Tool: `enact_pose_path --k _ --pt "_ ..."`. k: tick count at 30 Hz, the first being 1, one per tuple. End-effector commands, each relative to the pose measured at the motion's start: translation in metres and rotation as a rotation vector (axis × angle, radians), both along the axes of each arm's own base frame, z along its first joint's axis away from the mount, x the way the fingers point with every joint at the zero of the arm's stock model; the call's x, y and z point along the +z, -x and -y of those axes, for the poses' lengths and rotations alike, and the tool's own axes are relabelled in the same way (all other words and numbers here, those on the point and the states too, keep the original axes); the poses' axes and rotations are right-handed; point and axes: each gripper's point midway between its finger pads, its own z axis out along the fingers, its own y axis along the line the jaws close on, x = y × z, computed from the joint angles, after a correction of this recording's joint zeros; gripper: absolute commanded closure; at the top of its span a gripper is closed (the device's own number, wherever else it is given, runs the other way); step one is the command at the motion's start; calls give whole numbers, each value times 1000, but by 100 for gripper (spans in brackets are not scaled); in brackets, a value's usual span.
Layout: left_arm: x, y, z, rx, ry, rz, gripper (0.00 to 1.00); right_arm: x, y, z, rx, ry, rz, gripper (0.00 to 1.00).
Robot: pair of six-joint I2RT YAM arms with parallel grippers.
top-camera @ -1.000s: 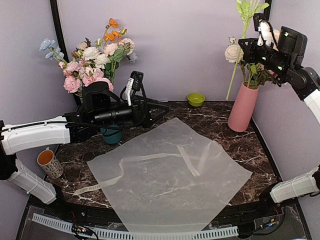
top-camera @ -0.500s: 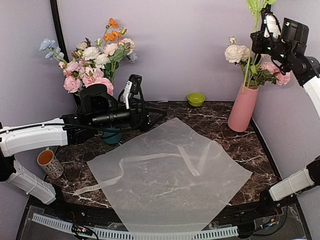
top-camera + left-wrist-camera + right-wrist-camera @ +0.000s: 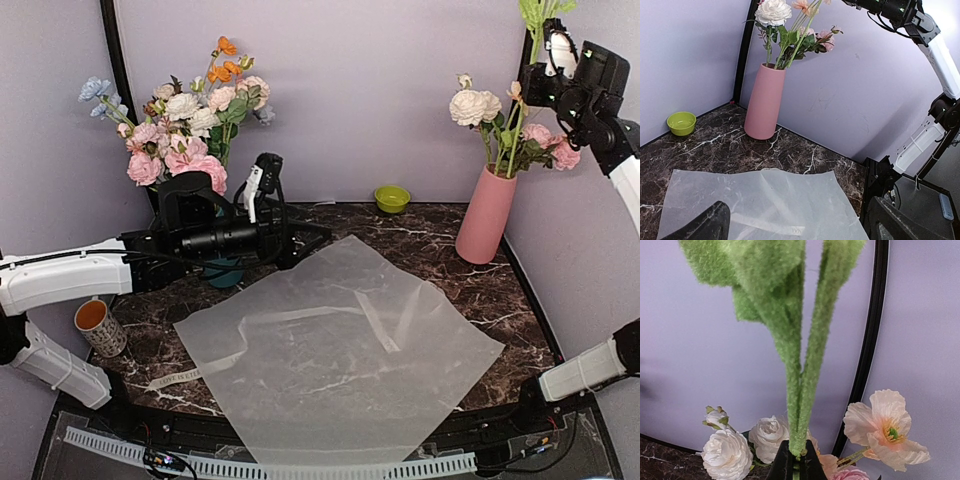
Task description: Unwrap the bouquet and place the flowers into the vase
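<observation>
Right gripper [image 3: 796, 460] risen, clamped on fuzzy green stem [image 3: 807, 365] | left gripper [image 3: 795, 224] wide apart, empty

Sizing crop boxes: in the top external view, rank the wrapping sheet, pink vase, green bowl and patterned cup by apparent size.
1. wrapping sheet
2. pink vase
3. patterned cup
4. green bowl
The cup sits nearer the camera, so cup versus bowl is unsure.
</observation>
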Motion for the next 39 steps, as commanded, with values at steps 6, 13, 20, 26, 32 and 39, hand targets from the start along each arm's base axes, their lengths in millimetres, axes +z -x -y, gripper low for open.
enact_pose_path --k 6,13,20,26,32,39 --pt "3 2 6 -30 -6 14 1 13 -9 16 -47 -62 125 100" --pt "5 1 3 -16 -18 24 1 -17 -13 25 -87 -96 138 100" --pt "3 1 2 -13 -32 25 1 -61 -16 31 -123 -105 74 100" --pt "5 1 7 -37 -41 28 1 -104 -25 33 -140 -116 3 100" --pt "5 1 10 -49 -47 27 1 -138 -37 33 -151 -131 -59 100" --pt "4 1 8 -40 -56 29 1 -163 -48 34 -163 -144 -109 100"
